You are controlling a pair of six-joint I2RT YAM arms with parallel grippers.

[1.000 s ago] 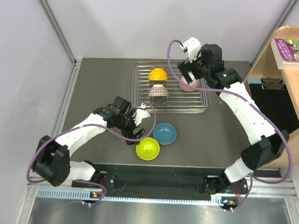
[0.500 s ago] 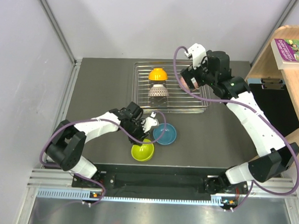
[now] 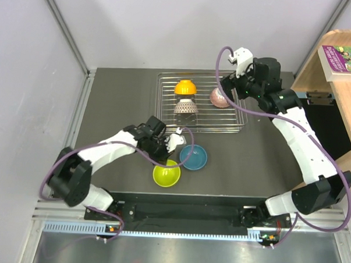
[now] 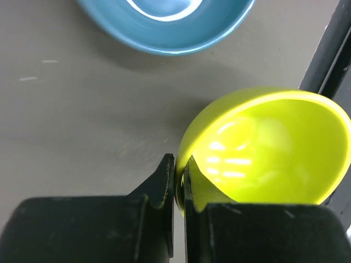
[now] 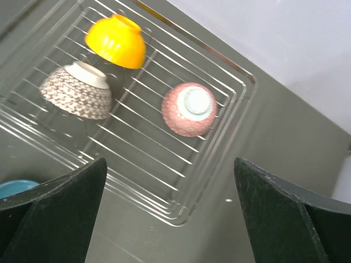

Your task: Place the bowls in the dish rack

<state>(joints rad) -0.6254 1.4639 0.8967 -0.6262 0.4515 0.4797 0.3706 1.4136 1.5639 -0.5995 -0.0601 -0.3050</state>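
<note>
The lime green bowl (image 3: 166, 173) (image 4: 263, 148) sits tilted on the table near the front edge, and my left gripper (image 3: 166, 159) (image 4: 178, 164) is shut on its rim. Just right of it rests the blue bowl (image 3: 193, 157) (image 4: 164, 27), upright. In the dish rack (image 3: 225, 121) (image 5: 164, 186) three bowls lie upside down: orange (image 3: 185, 86) (image 5: 116, 41), mosaic (image 3: 186, 108) (image 5: 77, 93) and pinkish (image 3: 219, 98) (image 5: 189, 108). My right gripper (image 3: 230, 89) (image 5: 170, 161) hovers open above the rack's right end, holding nothing.
A wooden shelf (image 3: 335, 86) with a book (image 3: 343, 58) on top stands at the table's right edge, close to the right arm. A black rail (image 3: 189, 211) runs along the front edge, just in front of the green bowl.
The left gripper has closed on the green bowl's rim, and the bowl has slid a little left. The right gripper has drawn back to the right, away from the pinkish bowl in the rack.
</note>
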